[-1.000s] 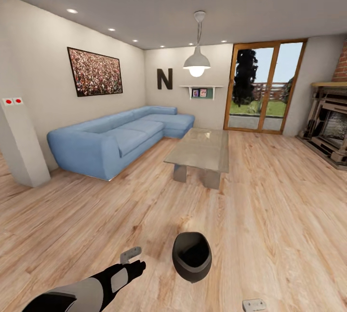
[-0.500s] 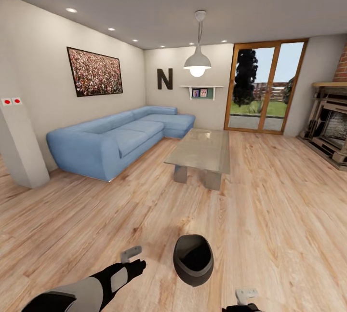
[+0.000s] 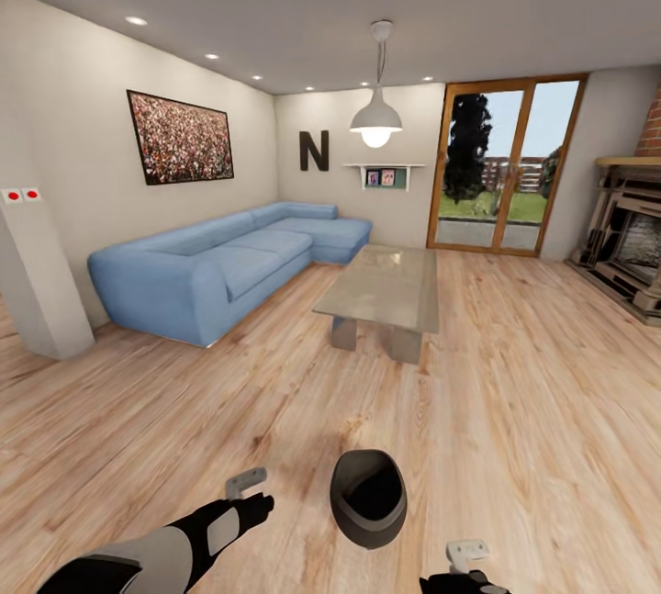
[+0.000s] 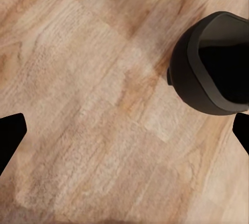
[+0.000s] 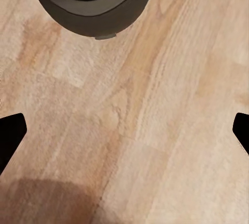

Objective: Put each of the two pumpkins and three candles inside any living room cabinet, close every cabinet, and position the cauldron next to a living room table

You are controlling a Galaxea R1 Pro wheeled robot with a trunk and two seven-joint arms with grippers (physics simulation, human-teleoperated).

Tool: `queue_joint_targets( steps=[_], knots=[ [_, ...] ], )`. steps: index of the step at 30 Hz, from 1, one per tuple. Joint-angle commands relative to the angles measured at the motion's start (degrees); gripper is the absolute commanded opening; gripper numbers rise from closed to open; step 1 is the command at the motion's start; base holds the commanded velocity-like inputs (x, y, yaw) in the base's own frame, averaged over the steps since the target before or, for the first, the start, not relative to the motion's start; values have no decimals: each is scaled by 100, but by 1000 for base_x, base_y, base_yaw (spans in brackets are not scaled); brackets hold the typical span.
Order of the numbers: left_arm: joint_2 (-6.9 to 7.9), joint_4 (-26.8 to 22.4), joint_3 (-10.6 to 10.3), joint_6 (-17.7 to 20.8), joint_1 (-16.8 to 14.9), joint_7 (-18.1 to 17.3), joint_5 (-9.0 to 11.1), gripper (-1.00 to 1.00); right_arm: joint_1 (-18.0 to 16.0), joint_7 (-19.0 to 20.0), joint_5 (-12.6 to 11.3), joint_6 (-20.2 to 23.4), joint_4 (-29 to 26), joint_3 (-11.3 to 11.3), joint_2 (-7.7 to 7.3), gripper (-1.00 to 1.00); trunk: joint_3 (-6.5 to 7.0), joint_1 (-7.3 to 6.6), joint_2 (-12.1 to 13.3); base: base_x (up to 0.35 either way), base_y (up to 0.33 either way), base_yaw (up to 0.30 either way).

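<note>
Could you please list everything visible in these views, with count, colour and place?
cauldron: one, matte black, on the floor between the two arms, apart from the table
table: one, grey glass top, mid-room, beside the sofa
sofa: one, blue, L-shaped, along the left wall
picture: one, reddish speckled, on the left wall
letter N: one, dark, on the far wall
wall shelf: one, white, far wall
pendant lamp: one, white, hanging above the table
glass doors: one pair, wood-framed, far wall
fireplace: one, stone, right edge
floor: pale wood planks
left pincer: black fingers, open, left of the cauldron
right pincer: black fingers, open, at the bottom edge
</note>
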Motion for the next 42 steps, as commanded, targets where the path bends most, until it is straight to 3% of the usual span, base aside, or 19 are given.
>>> queue_joint_targets(
  steps=[1,4,5,19,25,26,27,32,37,39,42],
  knots=[
    [0,3,-50,17,-7,2,47,100,-4,18,-61,-3,-26,35,-5,100,-14,1,-3,296,0,0],
    [5,2,-56,18,-7,-3,39,100,-4,14,-68,19,-123,26,-6,100,-41,1,-3,267,0,0],
    [5,2,-57,18,-7,-4,38,100,-6,17,-69,21,-444,25,-6,100,-48,1,-3,130,0,0],
    [10,-7,-51,19,-7,-4,-116,100,-12,46,-81,18,-471,23,0,100,-68,1,-3,23,0,0],
    [22,-23,-43,72,-7,-11,-119,100,-102,37,-94,406,-472,-1,-5,100,-110,1,-3,0,0,0],
    [23,-26,-43,186,-4,-3,-117,100,-155,32,-98,544,-472,-4,-5,100,-119,1,-3,0,0,0],
    [20,-97,-42,558,0,21,-114,100,-282,24,-102,804,-472,-8,-3,100,-128,1,-3,0,0,0],
    [17,-627,-43,1114,2,48,-110,100,-528,7,-109,1193,-472,-16,9,100,-173,1,-3,0,0,0],
    [17,-835,-35,1358,-5,67,-107,100,-704,-8,-113,1389,-472,-19,59,100,-216,1,-3,0,0,0],
    [12,-878,-33,1457,-24,71,-104,100,-751,-11,-114,1419,-472,-20,174,100,-220,1,-3,0,0,0],
    [15,-883,-33,1460,-33,72,-104,100,-756,-11,-114,1399,-472,-20,218,100,-222,1,-3,0,0,0]
  ],
)
